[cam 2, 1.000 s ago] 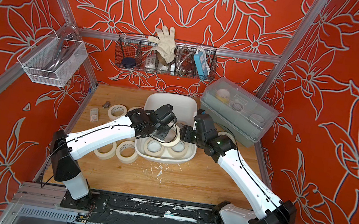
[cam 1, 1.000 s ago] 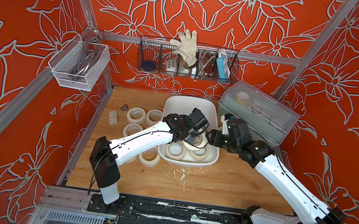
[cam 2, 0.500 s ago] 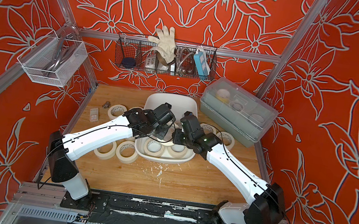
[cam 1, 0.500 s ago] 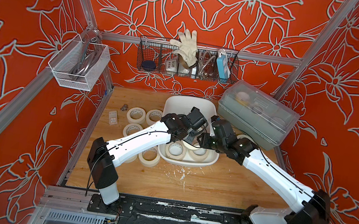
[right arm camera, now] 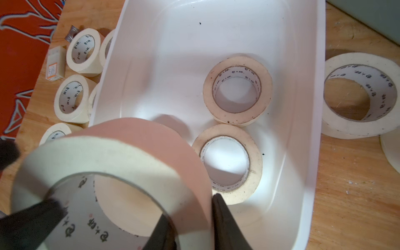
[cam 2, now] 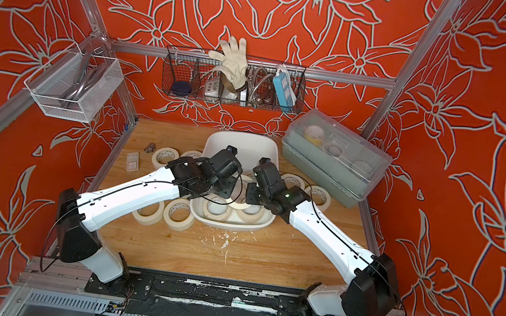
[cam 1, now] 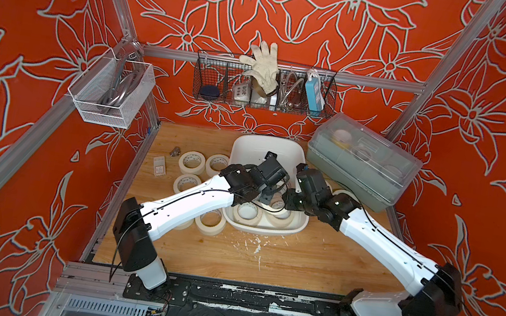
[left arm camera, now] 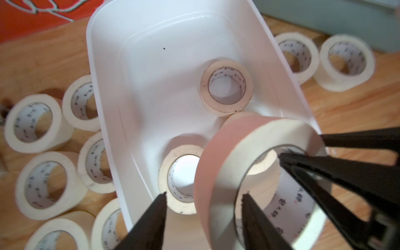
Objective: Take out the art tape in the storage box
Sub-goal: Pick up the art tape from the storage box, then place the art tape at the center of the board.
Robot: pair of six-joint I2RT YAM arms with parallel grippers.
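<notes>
**A:** Who has the tape roll (left arm camera: 216, 155)?

**B:** The right gripper (right arm camera: 190, 207), pinched on its wall, above the storage box (left arm camera: 151, 65). The left gripper (left arm camera: 203, 194) stands wide, one finger inside the ring.

**A:** So what matters?

**B:** Draw the left straight out before the right swings, or it snags. Then lay the roll flat on the table (right arm camera: 346, 194), beside the loose rolls (right arm camera: 363, 95).

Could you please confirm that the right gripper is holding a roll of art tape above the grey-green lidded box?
Not quite. The right gripper is holding a roll of art tape above the white storage box, not the grey-green lidded box. The right wrist view shows it.
</notes>
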